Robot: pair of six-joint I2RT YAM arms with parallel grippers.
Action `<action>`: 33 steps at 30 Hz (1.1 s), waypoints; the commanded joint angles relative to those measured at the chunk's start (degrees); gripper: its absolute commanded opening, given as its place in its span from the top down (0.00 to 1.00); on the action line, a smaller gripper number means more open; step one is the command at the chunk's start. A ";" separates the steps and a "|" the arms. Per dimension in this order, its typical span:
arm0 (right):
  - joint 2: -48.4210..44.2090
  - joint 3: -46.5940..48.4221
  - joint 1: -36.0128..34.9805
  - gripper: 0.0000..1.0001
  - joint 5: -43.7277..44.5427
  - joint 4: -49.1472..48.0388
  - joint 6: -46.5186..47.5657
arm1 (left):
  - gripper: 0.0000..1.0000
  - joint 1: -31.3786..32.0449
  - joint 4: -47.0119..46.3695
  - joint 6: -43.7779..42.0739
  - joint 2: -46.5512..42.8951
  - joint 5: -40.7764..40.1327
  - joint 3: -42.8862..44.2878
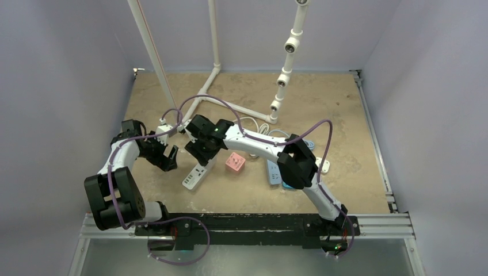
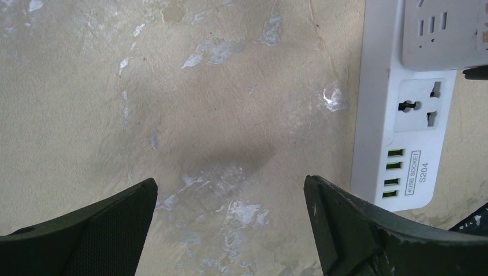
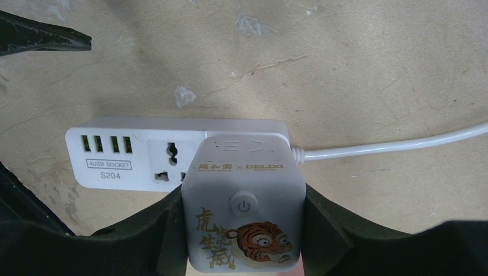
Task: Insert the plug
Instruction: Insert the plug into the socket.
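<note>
My right gripper is shut on a white cube plug with a tiger picture and a power button. The cube sits over the cord end of a white power strip, next to a universal socket and several green USB ports. Whether its pins are in a socket is hidden. In the top view the right gripper is over the strip. My left gripper is open and empty, low over bare table just left of the strip's USB end. The cube shows at the upper right of the left wrist view.
The strip's white cord runs off to the right. A pink cube and a blue power strip lie right of the white strip. A white pipe frame stands at the back. Walls enclose the table.
</note>
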State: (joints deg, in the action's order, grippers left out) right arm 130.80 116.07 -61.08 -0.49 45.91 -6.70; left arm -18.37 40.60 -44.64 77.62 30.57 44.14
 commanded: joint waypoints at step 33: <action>-8.39 -47.31 -0.87 1.00 -4.86 -34.38 -12.36 | 0.01 1.49 10.67 -10.81 -1.89 10.50 4.29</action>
State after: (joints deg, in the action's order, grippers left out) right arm 114.15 73.03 -60.58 -0.97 -5.45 -11.70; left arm -18.22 49.12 -50.52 76.14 37.71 46.83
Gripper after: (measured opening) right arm 0.606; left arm 0.988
